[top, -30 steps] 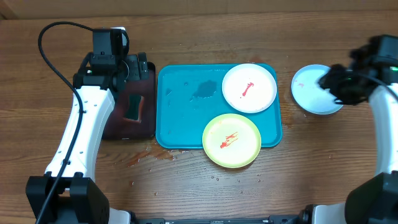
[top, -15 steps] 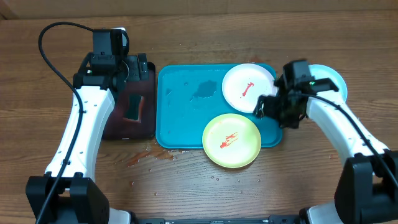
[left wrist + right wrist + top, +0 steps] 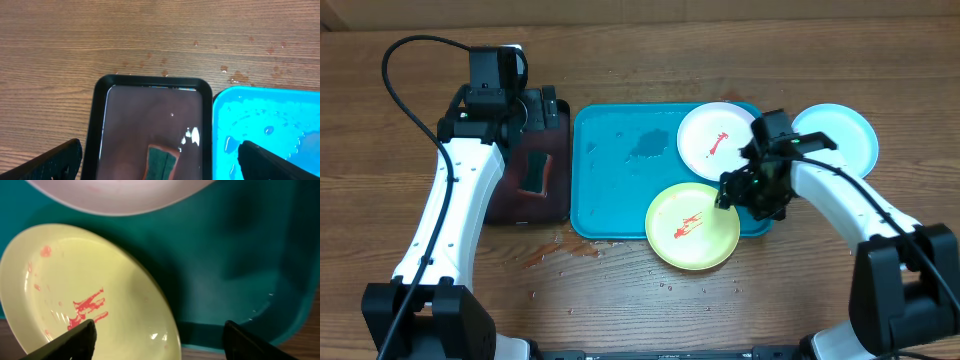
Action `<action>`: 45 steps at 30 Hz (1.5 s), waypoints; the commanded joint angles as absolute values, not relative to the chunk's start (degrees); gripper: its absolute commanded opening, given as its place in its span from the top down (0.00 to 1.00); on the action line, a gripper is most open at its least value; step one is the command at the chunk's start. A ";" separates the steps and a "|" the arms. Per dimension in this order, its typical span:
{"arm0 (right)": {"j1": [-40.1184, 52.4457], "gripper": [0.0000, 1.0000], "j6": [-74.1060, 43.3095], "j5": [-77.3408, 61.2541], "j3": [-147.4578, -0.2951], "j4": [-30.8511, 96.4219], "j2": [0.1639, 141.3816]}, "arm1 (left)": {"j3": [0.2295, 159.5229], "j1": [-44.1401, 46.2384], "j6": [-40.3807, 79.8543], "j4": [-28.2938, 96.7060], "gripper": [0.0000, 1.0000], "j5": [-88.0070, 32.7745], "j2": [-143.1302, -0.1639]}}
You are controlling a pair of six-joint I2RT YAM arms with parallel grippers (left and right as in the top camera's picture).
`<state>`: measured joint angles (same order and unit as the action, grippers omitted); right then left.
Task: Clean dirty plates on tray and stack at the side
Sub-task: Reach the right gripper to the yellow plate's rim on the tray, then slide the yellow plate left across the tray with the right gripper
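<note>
Tipping risk for overhanging green plate [image 3: 692, 226]

Left gripper [image 3: 160, 156] hangs wide open above the sponge [image 3: 161, 164] in the black tray [image 3: 100, 100]. On the turquoise tray [image 3: 610, 190] sit a white plate [image 3: 720, 140] and the green plate, which juts past the near rim. A clumsy pinch might flip it off. Right gripper [image 3: 161, 337], fingers apart, straddles its right edge. A light blue plate [image 3: 840, 135] lies farther right.
</note>
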<state>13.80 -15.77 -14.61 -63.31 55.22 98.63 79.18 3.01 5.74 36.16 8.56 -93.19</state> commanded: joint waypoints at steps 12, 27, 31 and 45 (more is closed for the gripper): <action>16.08 0.57 -15.05 -12.51 -62.96 53.15 103.92 | 80.51 3.03 5.32 36.18 0.00 7.86 -91.98; 16.08 0.96 -15.03 -17.67 -63.31 49.28 103.96 | 80.51 3.03 5.32 36.67 0.00 7.88 -91.98; 16.08 0.96 -15.03 -20.32 -65.58 47.37 103.96 | 80.51 3.03 5.32 36.67 0.00 7.88 -91.98; 22.33 0.96 -14.79 -23.24 -69.52 38.00 103.96 | 80.51 3.03 5.34 37.67 0.00 7.86 -91.98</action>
<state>20.69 -14.94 -21.98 -68.18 39.03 103.88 79.18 3.01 5.74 37.74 8.54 -93.19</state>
